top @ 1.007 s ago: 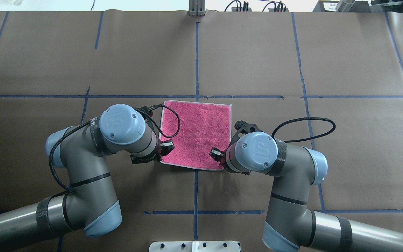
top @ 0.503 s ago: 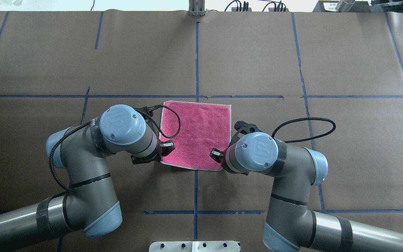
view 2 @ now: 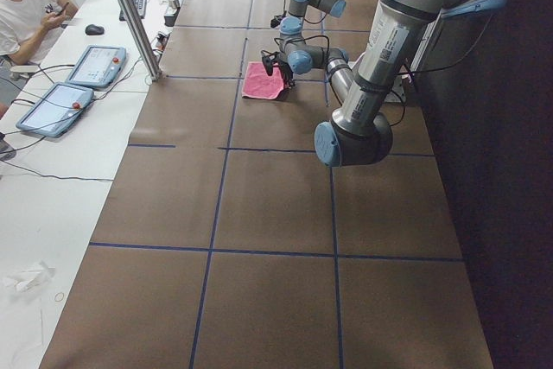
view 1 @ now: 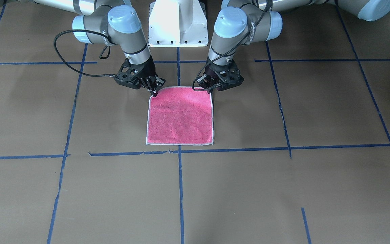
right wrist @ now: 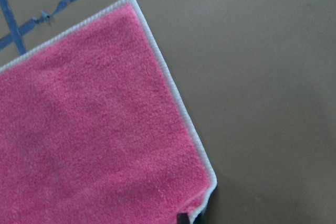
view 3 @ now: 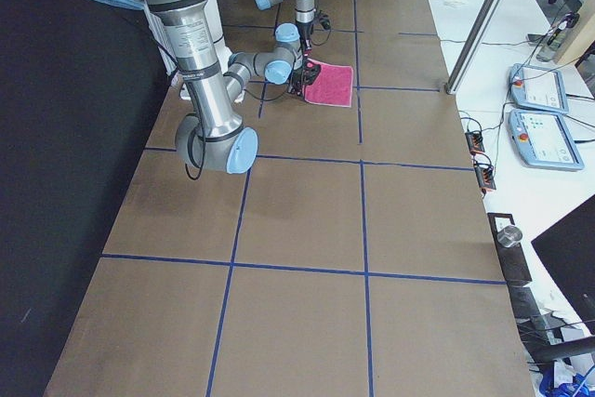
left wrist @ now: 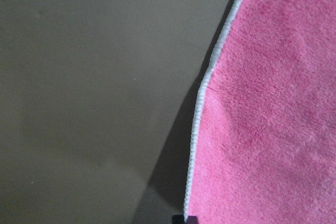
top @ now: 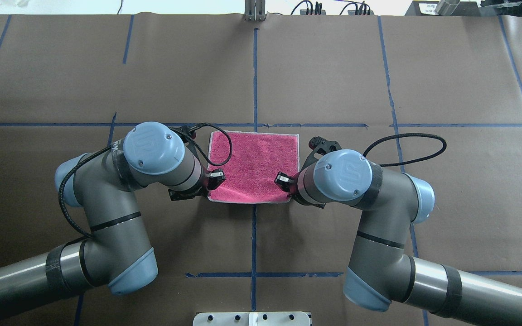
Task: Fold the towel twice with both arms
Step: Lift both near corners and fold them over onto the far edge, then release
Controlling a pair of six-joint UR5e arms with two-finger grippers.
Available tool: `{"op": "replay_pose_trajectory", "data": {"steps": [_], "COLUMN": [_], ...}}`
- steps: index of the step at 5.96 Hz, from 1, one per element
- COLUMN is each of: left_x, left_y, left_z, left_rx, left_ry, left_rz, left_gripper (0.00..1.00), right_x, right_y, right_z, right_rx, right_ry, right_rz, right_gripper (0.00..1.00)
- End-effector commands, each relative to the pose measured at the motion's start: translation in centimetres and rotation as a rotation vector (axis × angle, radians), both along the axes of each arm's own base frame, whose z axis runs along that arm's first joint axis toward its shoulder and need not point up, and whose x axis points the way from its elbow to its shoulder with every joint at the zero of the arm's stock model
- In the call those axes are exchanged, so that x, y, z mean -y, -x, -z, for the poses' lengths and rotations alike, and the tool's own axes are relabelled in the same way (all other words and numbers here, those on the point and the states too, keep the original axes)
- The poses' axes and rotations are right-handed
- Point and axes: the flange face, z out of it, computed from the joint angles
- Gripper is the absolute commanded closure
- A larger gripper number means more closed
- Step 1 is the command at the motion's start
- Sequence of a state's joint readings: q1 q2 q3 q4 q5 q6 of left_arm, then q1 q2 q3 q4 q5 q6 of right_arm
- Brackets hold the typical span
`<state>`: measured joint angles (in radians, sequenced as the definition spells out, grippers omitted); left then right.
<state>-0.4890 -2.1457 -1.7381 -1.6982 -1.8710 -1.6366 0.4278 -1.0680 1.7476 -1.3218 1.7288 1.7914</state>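
Observation:
The towel (view 1: 179, 115) lies pink face up with a whitish border near the table's middle; it also shows in the overhead view (top: 254, 160). My left gripper (view 1: 212, 88) is shut on its near left corner and my right gripper (view 1: 154, 93) on its near right corner. Both corners are raised a little, and a shadow shows under the edge in the left wrist view (left wrist: 268, 103). In the right wrist view (right wrist: 94, 119) the far corner lies flat. In the overhead view my wrists hide the fingertips.
The white base pedestal (view 1: 177, 23) stands behind the arms. Blue tape lines (view 1: 180, 150) cross the brown table cover. Black cables loop beside each wrist (top: 406, 145). An operator (view 2: 26, 15), tablets (view 2: 95, 65) and a metal post (view 2: 130, 15) are past the table's far edge.
Both grippers have moved away from the robot, carrying the towel's near edge toward its far edge. The towel looks shorter from above. The far edge has stayed in place.

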Motion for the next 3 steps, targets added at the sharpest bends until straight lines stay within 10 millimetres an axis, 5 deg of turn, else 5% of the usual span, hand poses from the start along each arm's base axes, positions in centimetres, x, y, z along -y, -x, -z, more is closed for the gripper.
{"op": "replay_pose_trajectory", "data": {"steps": [1, 3], "left_x": [2.8, 5.6], "left_y": [1.5, -0.7], "left_z": [0.4, 0.5], "left_rx": [-0.024, -0.039], "left_ry": [-0.013, -0.019], "left_rz": [0.047, 0.07], "left_gripper": [0.97, 0.97], "right_x": [3.3, 6.6], "right_y": [-2.1, -1.1], "right_z": [0.2, 1.7], "right_rx": [-0.003, -0.006], "right_ry": [-0.01, -0.009], "right_rz": [-0.046, -0.081], "right_gripper": [1.0, 1.0]}}
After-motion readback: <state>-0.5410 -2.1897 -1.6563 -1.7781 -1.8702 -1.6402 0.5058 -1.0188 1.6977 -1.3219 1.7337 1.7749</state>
